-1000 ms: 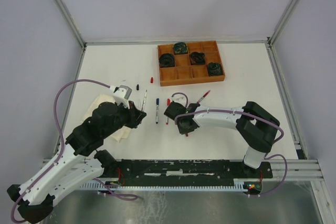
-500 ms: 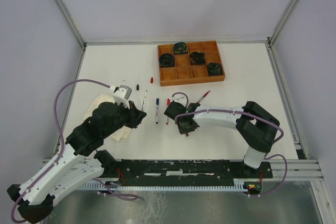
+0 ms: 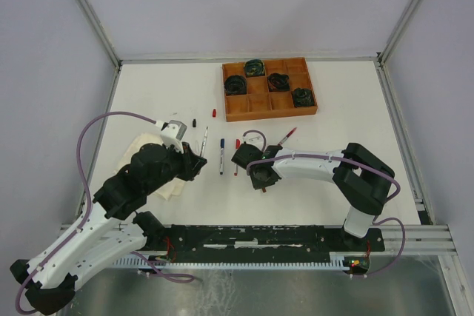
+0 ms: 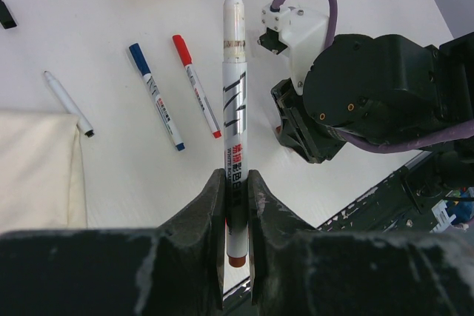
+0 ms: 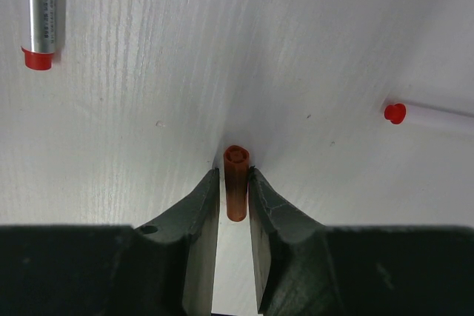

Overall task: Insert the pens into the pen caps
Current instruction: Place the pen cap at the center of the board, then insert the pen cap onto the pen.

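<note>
While the left gripper (image 4: 235,183) is clamped on the lower barrel of a black-tipped pen (image 4: 234,72) whose tip points toward the far edge of the table (image 3: 348,123), the right gripper (image 5: 235,183) is slightly open around a brown cap (image 5: 236,159) at mid-table, nearer the near edge, with the cap's open end past the fingertips. A blue-capped pen (image 4: 157,98) and a red-capped pen (image 4: 197,86) lie side by side between the grippers. A loose white pen (image 4: 68,103) lies just beside the cream cloth (image 4: 33,168) toward the left edge, and a red cap (image 3: 214,113) and a black cap (image 3: 194,122) lie farther back.
</note>
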### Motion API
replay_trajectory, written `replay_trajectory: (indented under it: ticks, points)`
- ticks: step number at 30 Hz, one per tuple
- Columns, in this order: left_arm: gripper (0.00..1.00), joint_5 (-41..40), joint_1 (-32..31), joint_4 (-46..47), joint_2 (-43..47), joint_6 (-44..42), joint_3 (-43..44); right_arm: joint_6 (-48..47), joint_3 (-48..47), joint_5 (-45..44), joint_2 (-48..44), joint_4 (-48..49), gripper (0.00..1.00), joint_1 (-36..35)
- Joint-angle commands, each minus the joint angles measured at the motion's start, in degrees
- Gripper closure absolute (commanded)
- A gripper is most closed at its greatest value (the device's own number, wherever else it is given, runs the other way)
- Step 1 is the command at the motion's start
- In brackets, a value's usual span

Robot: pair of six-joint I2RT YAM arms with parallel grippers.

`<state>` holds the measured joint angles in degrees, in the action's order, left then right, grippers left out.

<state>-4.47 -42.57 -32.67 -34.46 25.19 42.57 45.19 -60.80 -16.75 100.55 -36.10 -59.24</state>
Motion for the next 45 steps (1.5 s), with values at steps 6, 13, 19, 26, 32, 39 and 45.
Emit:
replay_trajectory:
  ticks: [6,13,19,26,32,39,45]
  points:
    - [0.97,-0.55,-0.17,2.78,0.32,-0.93,0.15,1.13,1.05,1.11,-0.72,-1.84,0.69,-0.26]
    - [0.97,-0.54,-0.13,2.78,0.53,-0.93,0.15,1.43,1.62,1.1,-1.17,-1.52,0.68,-0.26]
    - [0.97,-0.54,-0.08,2.75,0.46,-0.93,0.15,1.61,1.85,0.93,-1.06,-1.31,0.73,-0.26]
    - [0.97,-0.51,-0.15,2.78,0.33,-0.93,0.15,1.73,2.24,0.23,-1.96,-1.56,0.81,-0.26]
    - [0.97,-0.13,-0.15,3.0,0.23,-0.65,0.14,1.59,3.0,-1.34,-6.18,-0.47,0.88,-0.25]
    - [0.97,2.45,-0.1,4.71,-0.64,-0.46,-0.13,1.2,6.29,-0.53,-16.22,6.11,0.92,-0.26]
    - [0.97,6.39,-0.14,8.82,-0.98,0.07,-1.89,3.41,10.61,-0.03,-27.13,15.84,0.93,-0.26]
